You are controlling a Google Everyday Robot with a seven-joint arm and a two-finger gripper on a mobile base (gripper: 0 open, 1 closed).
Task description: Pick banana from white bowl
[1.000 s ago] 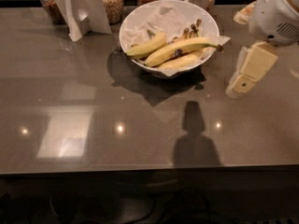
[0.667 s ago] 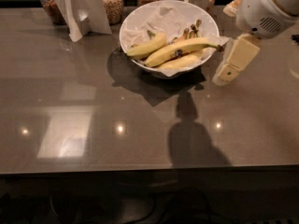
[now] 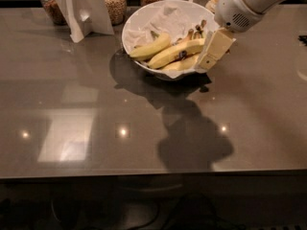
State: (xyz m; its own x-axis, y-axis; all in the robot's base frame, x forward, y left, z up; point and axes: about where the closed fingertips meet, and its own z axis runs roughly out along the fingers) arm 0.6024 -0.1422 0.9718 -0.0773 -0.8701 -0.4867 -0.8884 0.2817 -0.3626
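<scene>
One camera view is all I work from. Compared with a second ago, the end effector (image 3: 214,50) has come in from the bare tabletop (image 3: 96,104) on the right-edge side of the white bowl (image 3: 123,35). It now hangs at the bowl's right rim, with its cream tip overlapping the stem end of the banana (image 3: 175,55). I cannot tell whether it touches the fruit or sits just above it, but it is set wide.

The bowl has not moved. It stands close to the far edge, a little toward the far right corner. The banana lies inside it on the crumpled paper (image 3: 163,20), with its sticker up and its stem toward the right edge. A shorter banana (image 3: 150,48) lies on its far-left side and a paler banana (image 3: 182,65) lies against its near side, both touching or almost touching it.

I read this as the approach nearly done and the grasp not yet made; nothing is lifted. The tip sits over the stems rather than at mid-length, so I judge the next move needs a shift toward the sticker before closing. The likely trouble is snagging the rim or the paler fruit.

The glass jars (image 3: 115,4) and a white card stand (image 3: 84,8) sit along the far edge toward the left corner, well apart from the arm (image 3: 249,1).
</scene>
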